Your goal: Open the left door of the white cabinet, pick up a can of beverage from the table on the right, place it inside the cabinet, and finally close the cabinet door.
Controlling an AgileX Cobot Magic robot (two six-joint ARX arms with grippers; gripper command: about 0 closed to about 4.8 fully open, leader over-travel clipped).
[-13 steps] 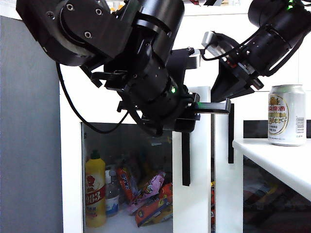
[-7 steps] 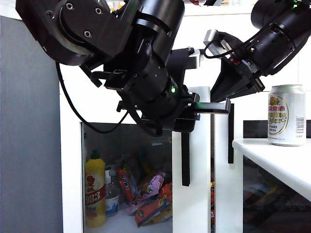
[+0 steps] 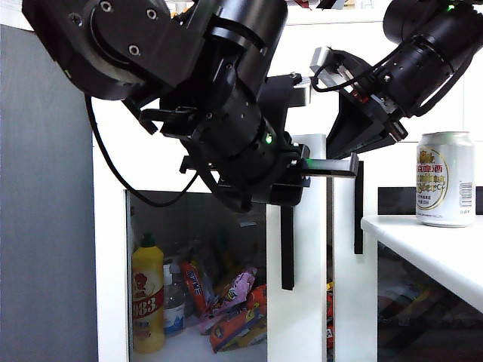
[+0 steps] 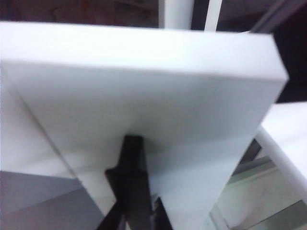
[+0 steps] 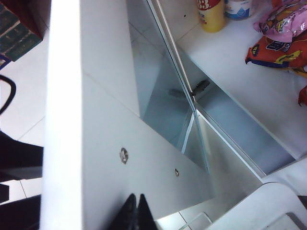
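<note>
The white cabinet has its left door swung out, seen from the front. My left gripper is shut on the top of the door's vertical black bar handle. My right gripper is shut and holds nothing. Its tips rest against the door's white inner face, beside two screws. The can of beverage, silver with a gold oval label, stands upright on the white table at the right, below the right arm.
Inside the cabinet stand a yellow bottle with a green cap, a smaller bottle and several snack packets. The right door's black handle shows behind the open door. A grey wall is at the left.
</note>
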